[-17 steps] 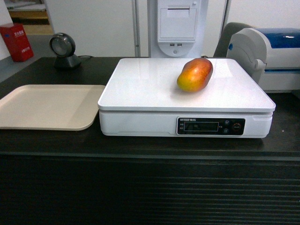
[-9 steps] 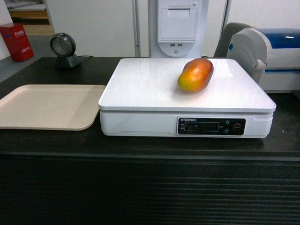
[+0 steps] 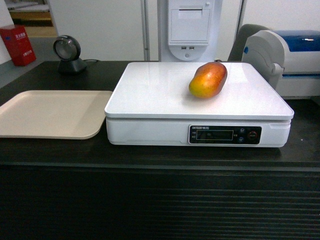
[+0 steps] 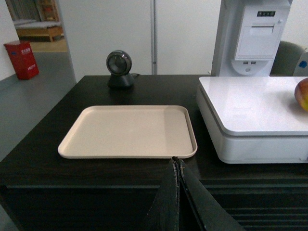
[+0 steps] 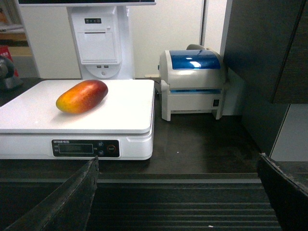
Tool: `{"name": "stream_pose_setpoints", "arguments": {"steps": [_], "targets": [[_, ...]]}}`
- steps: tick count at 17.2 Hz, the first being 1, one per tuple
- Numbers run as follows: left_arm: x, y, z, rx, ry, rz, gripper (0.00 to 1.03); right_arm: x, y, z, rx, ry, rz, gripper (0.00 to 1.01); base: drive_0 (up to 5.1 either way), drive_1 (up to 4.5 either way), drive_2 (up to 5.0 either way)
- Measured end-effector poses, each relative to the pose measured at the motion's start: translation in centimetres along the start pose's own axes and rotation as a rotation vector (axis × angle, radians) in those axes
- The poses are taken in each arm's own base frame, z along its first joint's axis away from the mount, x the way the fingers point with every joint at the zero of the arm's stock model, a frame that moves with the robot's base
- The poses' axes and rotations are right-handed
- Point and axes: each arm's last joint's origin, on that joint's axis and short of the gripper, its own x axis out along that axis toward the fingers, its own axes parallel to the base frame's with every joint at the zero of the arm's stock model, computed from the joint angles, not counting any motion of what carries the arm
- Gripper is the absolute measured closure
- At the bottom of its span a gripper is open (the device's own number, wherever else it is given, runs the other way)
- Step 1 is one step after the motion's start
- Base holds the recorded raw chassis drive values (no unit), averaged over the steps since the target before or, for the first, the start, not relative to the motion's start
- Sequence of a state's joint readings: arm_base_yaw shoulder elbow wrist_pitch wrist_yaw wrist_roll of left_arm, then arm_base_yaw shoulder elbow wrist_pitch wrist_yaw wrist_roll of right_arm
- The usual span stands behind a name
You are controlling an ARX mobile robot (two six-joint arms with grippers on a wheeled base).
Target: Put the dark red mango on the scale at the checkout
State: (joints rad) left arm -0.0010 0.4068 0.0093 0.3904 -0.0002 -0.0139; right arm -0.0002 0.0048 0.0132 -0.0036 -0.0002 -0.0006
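Now the dark red mango [image 3: 208, 79] is lying on the scale [image 3: 165, 95] atop the checkout [image 3: 160, 205], well beyond both grippers. Left gripper [image 4: 176, 163] fingers are pressing together, empty; right gripper [image 5: 178, 168] fingers are spreading wide, mango ahead-left.

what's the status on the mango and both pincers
Left pincer shut, empty, short of the counter. Right pincer open, empty. Red-to-orange oval mango lying on the flat white scale. Nothing in the way.
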Motion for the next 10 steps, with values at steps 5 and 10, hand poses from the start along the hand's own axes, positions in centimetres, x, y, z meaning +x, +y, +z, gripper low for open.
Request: {"name": "stream_pose_setpoints", "arguments": {"steps": [5,10], "targets": [[-0.7,0.0,0.2,0.0,-0.017,0.0,1.01,0.0,0.0,0.0,0.0,0.0,0.0,0.03,0.0,0.0,0.0],[-1.4,0.0,0.1,0.0,-0.014,0.0,1.01,0.0,0.0,0.0,0.0,0.0,0.0,0.03,0.0,0.0,0.0]]}}
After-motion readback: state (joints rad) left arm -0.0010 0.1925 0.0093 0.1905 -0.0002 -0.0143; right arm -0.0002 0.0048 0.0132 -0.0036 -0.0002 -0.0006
